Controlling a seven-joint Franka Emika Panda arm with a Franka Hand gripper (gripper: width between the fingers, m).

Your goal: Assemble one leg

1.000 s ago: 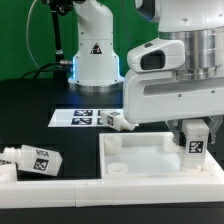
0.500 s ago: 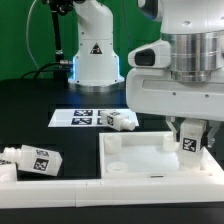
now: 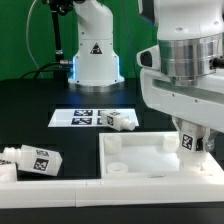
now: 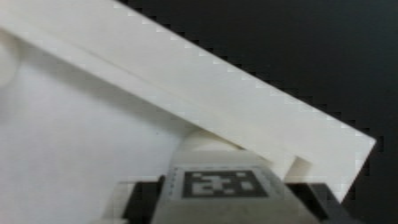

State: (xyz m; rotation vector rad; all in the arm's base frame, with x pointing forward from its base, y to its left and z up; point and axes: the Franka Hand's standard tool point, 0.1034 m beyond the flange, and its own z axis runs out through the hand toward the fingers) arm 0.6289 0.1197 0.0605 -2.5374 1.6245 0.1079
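My gripper (image 3: 190,144) is shut on the leg (image 3: 187,142), a small white post with a black-and-white tag. It holds the leg upright over the near corner of the white tray-like tabletop (image 3: 140,160) at the exterior view's right. In the wrist view the tagged leg (image 4: 222,180) sits between my two dark fingers (image 4: 146,198), right next to the tabletop's raised rim (image 4: 231,90). Whether the leg's lower end touches the tabletop is hidden.
The marker board (image 3: 78,117) lies behind the tabletop, with another tagged white leg (image 3: 122,121) at its edge. A longer tagged white piece (image 3: 33,160) lies at the exterior view's left. A white rail (image 3: 60,188) runs along the front.
My gripper has stayed with the leg in about the same place, and the wrist has turned.
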